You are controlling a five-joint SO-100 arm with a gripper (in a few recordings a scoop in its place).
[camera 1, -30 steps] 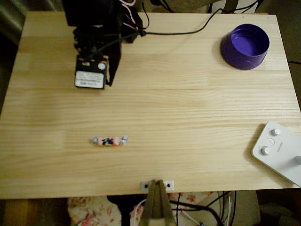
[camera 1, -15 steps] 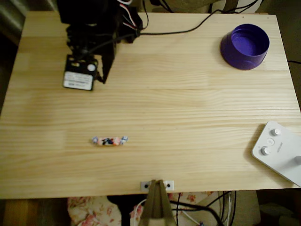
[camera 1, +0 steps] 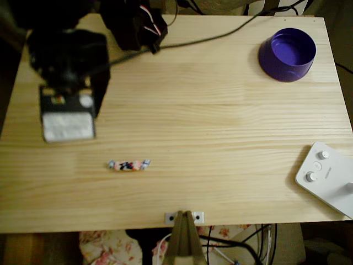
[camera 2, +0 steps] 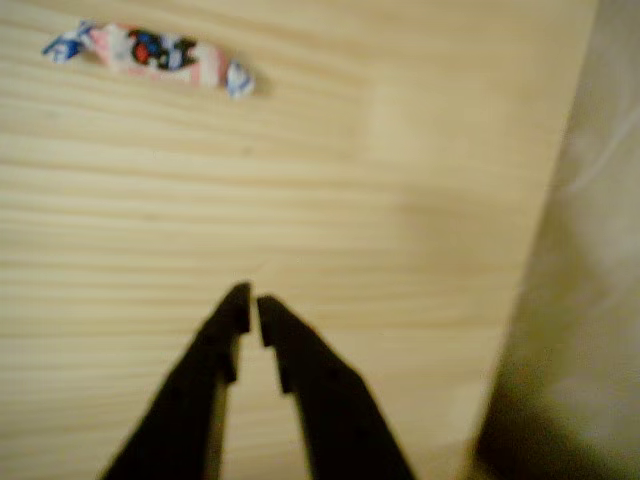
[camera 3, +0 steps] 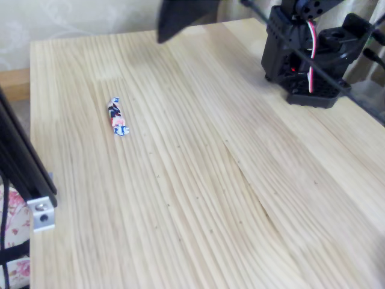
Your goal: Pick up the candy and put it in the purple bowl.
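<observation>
Black gripper [camera 2: 248, 305] fingers sit almost pressed together in the wrist view, with only a thin slit between the tips and nothing caught in it. They hang over bare wood. From above, the arm's wrist [camera 1: 67, 77] shows as a dark blurred block with a pale label, over the table's 10 o'clock area.

In the overhead view the candy [camera 1: 128, 164] lies flat on the wooden table [camera 1: 220, 127] toward 7 o'clock, at about 5 o'clock from the wrist and apart from it. In the wrist view the candy [camera 2: 150, 55] sits at 11 o'clock, well clear of the fingertips. In the fixed view the candy [camera 3: 117, 116] rests alone near the table's 9 o'clock edge. The purple bowl [camera 1: 287, 53] stands upright at 2 o'clock in the overhead view, well apart from both candy and arm, and looks empty. A white device with round knobs [camera 1: 325, 176] lies at 4 o'clock.

By its look, the candy should be very light, with a firm middle under a slick, crinkly wrapper and limp twisted ends. Those ends would likely slip or fold, so the better hold is across the short width of the thick middle, after the fingers are spread wide enough to pass either side. Lying so low, it calls for the tips to come right down to the wood, or it may skid away
</observation>
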